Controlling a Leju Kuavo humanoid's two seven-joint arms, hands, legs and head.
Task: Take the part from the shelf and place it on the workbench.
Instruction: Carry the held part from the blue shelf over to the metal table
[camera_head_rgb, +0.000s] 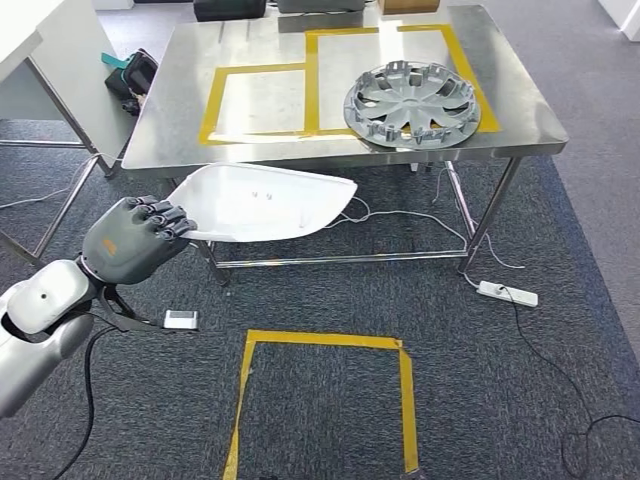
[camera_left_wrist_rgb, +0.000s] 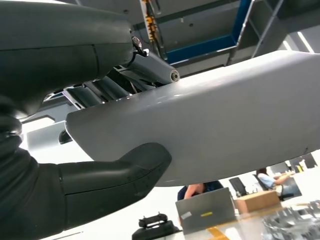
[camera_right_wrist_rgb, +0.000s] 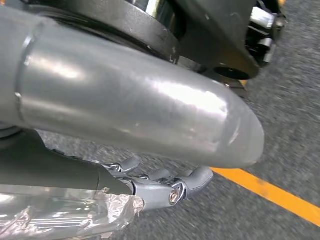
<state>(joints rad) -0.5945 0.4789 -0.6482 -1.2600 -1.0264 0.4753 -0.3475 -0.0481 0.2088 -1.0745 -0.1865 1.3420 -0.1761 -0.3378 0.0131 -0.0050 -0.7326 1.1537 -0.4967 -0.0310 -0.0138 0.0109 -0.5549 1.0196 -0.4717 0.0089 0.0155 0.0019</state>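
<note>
Left hand: the left hand (camera_head_rgb: 140, 235) is clamped on the near end of the white part (camera_head_rgb: 264, 203), dark fingers over its top face and thumb (camera_left_wrist_rgb: 113, 175) under it, as the left wrist view confirms.
Part location: the part is carried in the air in front of the workbench (camera_head_rgb: 189, 75), at about the level of its near edge and not yet over it; no contact with the tabletop is visible.
Grip risk: the hold sits at one end only, with most of the long, smooth shell hanging out beyond the fingers. In my judgement the part could pivot or slide out of the grasp if the arm swings sharply.
Collision risk: the free tip is level with the table edge; an advance without lift would likely strike the edge or the frame below.
Placement zones: two yellow-taped rectangles lie on the bench. The left rectangle (camera_head_rgb: 256, 100) holds nothing. The right rectangle (camera_head_rgb: 377, 60) holds a silver wheel cover (camera_head_rgb: 412, 103), which overlaps the tape at its near side.
Placement risk: setting down too far right could knock the wheel cover.
Right hand: the right hand (camera_right_wrist_rgb: 162, 187) hangs above the carpet near a yellow floor line; fingers curled, holding nothing that I can see.
</note>
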